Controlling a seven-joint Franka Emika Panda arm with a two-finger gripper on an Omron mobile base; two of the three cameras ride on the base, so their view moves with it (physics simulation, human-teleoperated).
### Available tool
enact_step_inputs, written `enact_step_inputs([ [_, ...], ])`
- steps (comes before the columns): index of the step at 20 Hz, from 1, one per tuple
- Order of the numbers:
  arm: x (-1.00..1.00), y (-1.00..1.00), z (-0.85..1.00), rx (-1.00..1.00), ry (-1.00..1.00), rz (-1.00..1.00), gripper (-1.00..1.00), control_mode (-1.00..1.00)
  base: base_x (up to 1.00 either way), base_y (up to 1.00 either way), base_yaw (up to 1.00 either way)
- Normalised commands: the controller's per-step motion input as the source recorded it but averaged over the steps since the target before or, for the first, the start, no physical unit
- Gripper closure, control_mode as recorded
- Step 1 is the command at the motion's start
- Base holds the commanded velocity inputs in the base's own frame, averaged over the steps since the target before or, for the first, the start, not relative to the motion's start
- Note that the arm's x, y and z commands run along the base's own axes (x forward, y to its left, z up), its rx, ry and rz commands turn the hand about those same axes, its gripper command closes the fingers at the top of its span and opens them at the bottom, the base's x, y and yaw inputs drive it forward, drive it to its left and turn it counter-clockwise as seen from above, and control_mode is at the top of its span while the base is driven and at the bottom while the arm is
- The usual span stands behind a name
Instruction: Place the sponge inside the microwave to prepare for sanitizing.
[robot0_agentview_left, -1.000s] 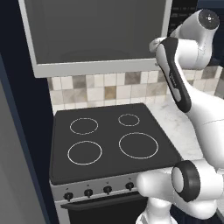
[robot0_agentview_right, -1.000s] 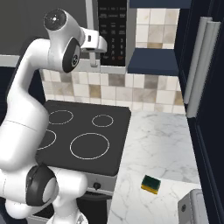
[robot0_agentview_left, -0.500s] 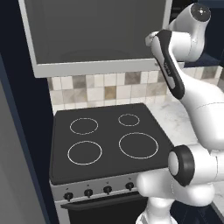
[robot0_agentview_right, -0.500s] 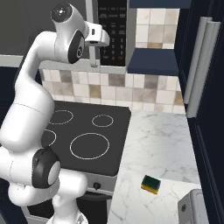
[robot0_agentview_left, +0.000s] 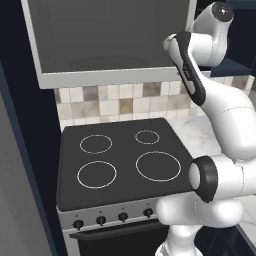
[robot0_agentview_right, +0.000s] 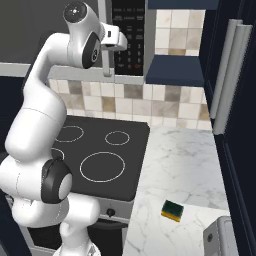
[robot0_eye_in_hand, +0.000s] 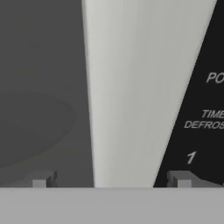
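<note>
While raised high at the front of the microwave (robot0_agentview_right: 75, 35), sits with the gripper (robot0_eye_in_hand: 111, 178) spread wide and clamped on nothing: two dark fingertips (robot0_eye_in_hand: 41, 178), one at each lower corner of the hand view, well apart. Straddles the one pale vertical door handle (robot0_eye_in_hand: 131, 92), with dark door window (robot0_eye_in_hand: 41, 87) to one side of it and black button panel (robot0_eye_in_hand: 205, 113) to the other; touching or merely close, cannot tell. Reads on that panel in white: part of a word beginning "PO", then "TIME", "DEFROS" and a "1". Shows faintly, behind the window glass, one round turntable (robot0_eye_in_hand: 30, 131).

From the right base view: one microwave mounted above one black-topped stove (robot0_agentview_right: 117, 165), door shut, button panel (robot0_agentview_right: 129, 35) on its right edge, wrist and hand (robot0_agentview_right: 111, 45) held up against the handle (robot0_agentview_right: 106, 65). Counts four white burner rings on the stove top in the left base view (robot0_agentview_left: 158, 166), two larger toward the front and two smaller toward the back, plus four dark knobs (robot0_agentview_left: 100, 219) in a row along the front edge.

Lies on the white marble counter (robot0_agentview_right: 185, 160), right of the stove and near the counter's front edge: one sponge (robot0_agentview_right: 172, 210), green layer up, yellow showing along its side, well apart from the gripper and far below it. Also in that view: tiled backsplash (robot0_agentview_right: 150, 105) behind stove and counter, and two pale vertical bars (robot0_agentview_right: 227, 75) side by side on the dark cabinet at right.
</note>
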Motion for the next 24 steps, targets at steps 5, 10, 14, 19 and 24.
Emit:
enact_step_inputs([
  [5, 0.31, 0.00, -0.07, 0.00, -0.01, 0.00, 1.00, -1.00, 0.00, 0.00, 0.00],
  [10, 0.11, 0.00, -0.09, 0.00, -0.01, 0.00, 1.00, -1.00, 0.00, 0.00, 0.00],
  [14, 0.04, 0.08, -0.08, 0.00, -0.01, 0.00, 1.00, -1.00, 0.00, 0.00, 0.00],
  [19, -0.14, 0.12, -0.01, 0.00, -0.04, 0.00, 1.00, -1.00, 0.00, 0.00, 0.00],
  [24, -0.54, 0.06, 0.00, 0.00, -0.06, 0.00, 1.00, -1.00, 0.00, 0.00, 0.00],
])
